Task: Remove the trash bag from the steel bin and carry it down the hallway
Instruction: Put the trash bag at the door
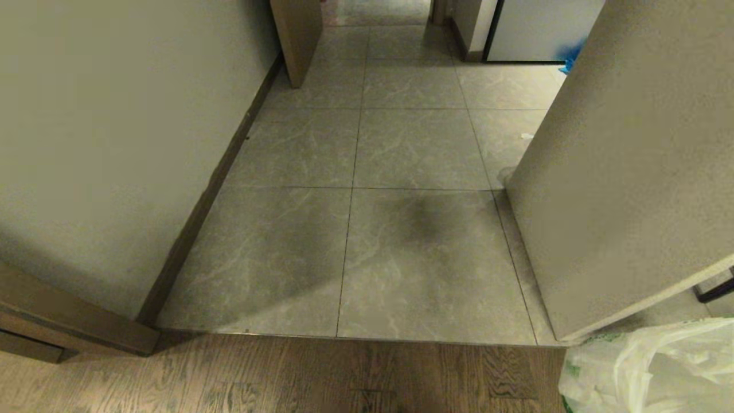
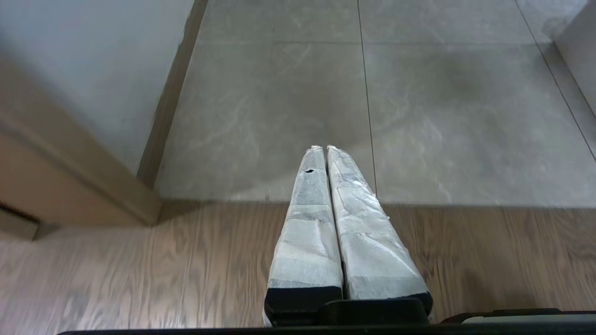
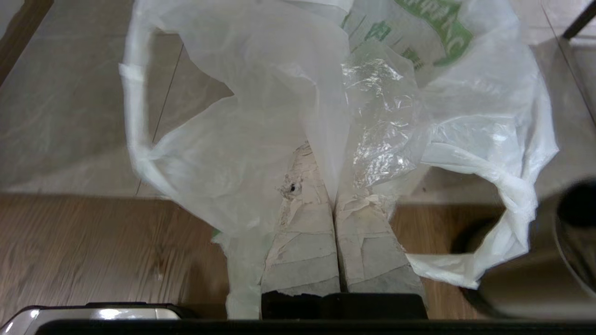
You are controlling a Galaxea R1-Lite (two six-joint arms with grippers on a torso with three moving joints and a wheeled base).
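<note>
Already the right gripper (image 3: 334, 186) has its two taped fingers pressed flat together, and a fold of the trash bag (image 3: 288, 93) is pinched between them near the tips. In the right wrist view the thin plastic spreads from the fingers to both sides and up to the top of the frame; the green printing shows at the upper right. One looped handle hangs at the left side of the frame and another one, with a knot, at the lower right. So the bag is in front of the fingers and around them, and its longer side seems to run across the frame, not along the fingers.

At the right edge of this view a dark rim and a grey metal wall are visible; I judge this is the steel bin (image 3: 535, 274), just beside the bag but no more around it.

In the head view the bag is a white heap at the lower right corner. The hallway (image 1: 413, 149) opens from the frame's centre toward the top, beginning just past the wood-plank floor (image 1: 287, 373). The carrying must therefore go straight ahead, with the bag on the right side.

The left gripper (image 2: 326, 153) is closed and empty, over the seam of wood and tile.
</note>
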